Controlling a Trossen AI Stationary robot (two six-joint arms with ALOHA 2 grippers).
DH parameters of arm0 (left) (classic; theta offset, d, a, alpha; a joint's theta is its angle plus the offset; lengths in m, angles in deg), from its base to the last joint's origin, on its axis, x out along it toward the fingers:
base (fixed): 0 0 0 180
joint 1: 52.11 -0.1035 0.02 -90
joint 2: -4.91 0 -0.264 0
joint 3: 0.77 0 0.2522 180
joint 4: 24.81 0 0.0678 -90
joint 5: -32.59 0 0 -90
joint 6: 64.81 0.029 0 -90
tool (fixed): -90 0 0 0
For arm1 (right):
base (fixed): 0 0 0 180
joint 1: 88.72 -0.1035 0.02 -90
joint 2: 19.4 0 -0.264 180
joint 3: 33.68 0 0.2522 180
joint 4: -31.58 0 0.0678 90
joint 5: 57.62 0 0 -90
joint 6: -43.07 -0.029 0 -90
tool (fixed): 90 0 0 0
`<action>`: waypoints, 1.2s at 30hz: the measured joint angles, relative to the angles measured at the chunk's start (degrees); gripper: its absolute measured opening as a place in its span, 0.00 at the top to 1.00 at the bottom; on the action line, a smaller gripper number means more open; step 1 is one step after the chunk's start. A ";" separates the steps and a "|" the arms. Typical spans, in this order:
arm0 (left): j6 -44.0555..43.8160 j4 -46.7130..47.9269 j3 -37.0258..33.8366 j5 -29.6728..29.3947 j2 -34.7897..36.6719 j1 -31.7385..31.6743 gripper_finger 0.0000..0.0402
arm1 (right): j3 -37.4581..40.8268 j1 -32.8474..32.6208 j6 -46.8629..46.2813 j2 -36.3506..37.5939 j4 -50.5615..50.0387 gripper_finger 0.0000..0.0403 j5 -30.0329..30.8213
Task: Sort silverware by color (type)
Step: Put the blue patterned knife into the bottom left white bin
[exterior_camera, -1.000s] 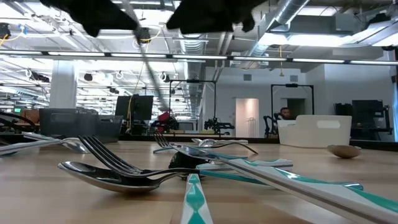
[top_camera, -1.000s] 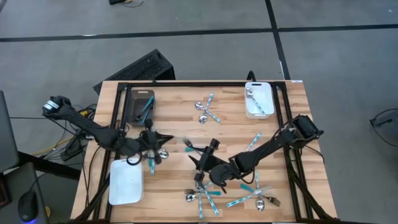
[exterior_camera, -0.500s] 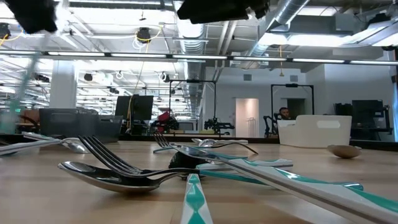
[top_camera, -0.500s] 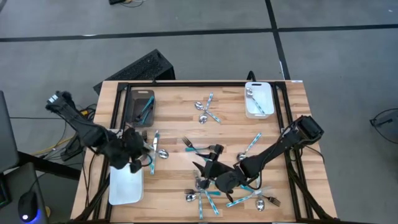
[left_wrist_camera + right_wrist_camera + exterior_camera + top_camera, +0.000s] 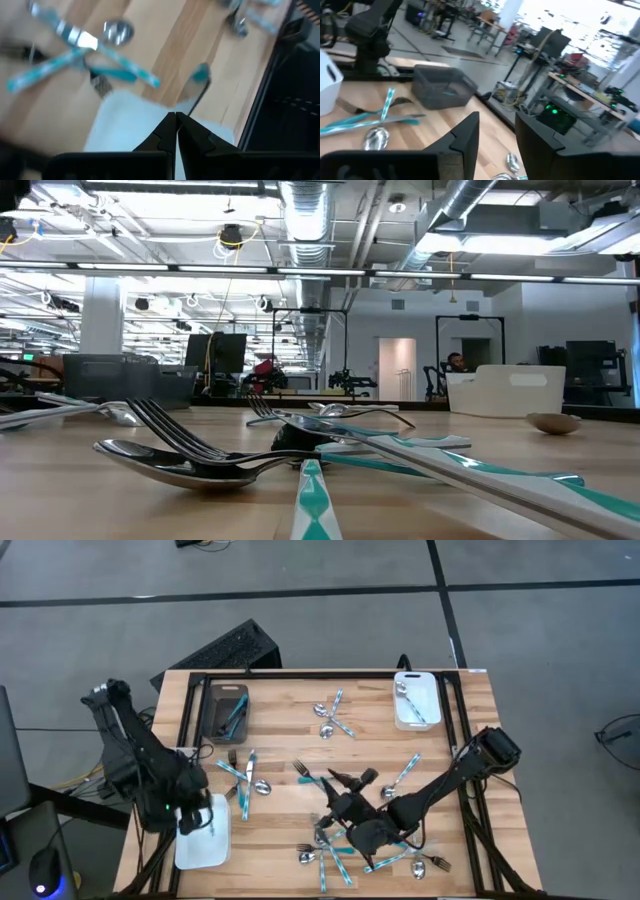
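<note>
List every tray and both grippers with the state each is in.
Left gripper: shut, empty, over the near-left white tray.
Right gripper: fingers apart, nothing between them.
Dark grey tray: holds teal-handled silverware.
Far-right white tray: holds a few pieces.
Near-left white tray: no silverware visible on the part that shows.

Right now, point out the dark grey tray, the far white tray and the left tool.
dark grey tray [image 5: 217,700], high view, bare floor.
far white tray [image 5: 400,716], high view, near rim.
left tool [image 5: 175,119], left wrist view, closed fingertips.
</note>
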 joint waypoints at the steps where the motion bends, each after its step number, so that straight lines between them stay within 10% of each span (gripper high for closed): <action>1: -1.82 0.14 0.00 0.84 -1.14 1.23 1.00 | -0.46 -0.35 0.09 0.00 -0.45 0.65 0.89; 6: -7.68 0.16 -0.02 2.03 -7.64 6.43 1.00 | -1.24 -1.87 -4.30 3.11 -4.64 0.67 -3.57; 13: -12.20 3.08 -0.04 3.97 -14.14 9.10 1.00 | -1.25 3.43 -37.06 8.43 -34.22 0.68 -33.98; 26: -21.18 17.04 -0.10 5.82 -13.63 9.09 0.75 | -1.14 3.21 -68.83 7.76 -79.93 0.68 -46.28; 36: -10.16 9.05 -0.78 -23.03 -13.29 5.74 0.55 | 9.76 -3.01 -81.10 7.93 -82.91 0.68 -59.85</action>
